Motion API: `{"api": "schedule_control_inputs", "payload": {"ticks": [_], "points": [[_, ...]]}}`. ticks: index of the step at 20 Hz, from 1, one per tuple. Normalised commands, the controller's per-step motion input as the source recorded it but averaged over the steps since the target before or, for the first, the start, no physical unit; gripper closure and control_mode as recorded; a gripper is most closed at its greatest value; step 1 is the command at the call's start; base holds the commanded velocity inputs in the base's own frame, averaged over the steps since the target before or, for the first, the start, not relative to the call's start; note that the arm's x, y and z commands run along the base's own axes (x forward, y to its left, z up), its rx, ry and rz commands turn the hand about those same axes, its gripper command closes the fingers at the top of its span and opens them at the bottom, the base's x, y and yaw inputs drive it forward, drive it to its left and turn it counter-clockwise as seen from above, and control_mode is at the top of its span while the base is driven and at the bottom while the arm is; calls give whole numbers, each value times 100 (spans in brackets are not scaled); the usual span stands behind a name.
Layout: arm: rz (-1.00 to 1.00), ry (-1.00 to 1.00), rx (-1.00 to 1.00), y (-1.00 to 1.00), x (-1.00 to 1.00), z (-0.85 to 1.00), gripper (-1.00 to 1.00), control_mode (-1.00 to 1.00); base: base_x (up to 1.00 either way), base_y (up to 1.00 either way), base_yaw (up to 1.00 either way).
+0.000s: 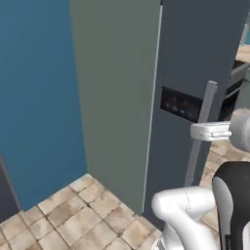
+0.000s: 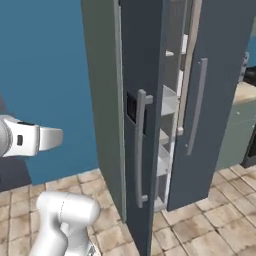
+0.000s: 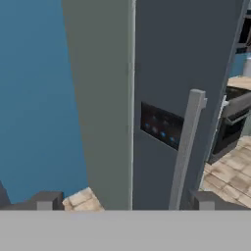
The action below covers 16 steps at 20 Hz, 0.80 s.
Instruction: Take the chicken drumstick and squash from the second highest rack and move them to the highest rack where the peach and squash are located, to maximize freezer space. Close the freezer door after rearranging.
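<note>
Even flat rendered light, no hard shadows, no glare; soft low-resolution blur throughout.

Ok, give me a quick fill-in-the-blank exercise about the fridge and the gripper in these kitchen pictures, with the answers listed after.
1. The freezer door stands ____, with door shelves visible in the gap.
2. The gripper has its jaws ____, holding nothing.
3. The wall beside the fridge is coloured ____.
4. The floor is covered in ____.

Missing words: ajar; open; blue; tiles
</note>
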Motion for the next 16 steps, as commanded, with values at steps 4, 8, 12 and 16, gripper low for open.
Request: {"api": "schedule_control_inputs", "payload": {"ticks": [4,8,12,16], "points": [[0,0,0,0,0,0,-100,100,47,68,-52],[0,0,0,0,0,0,-100,100,40,63,-52],[0,0,0,0,0,0,-100,100,31,59,-56],[0,0,0,0,0,0,-100,100,32,59,-52]]}}
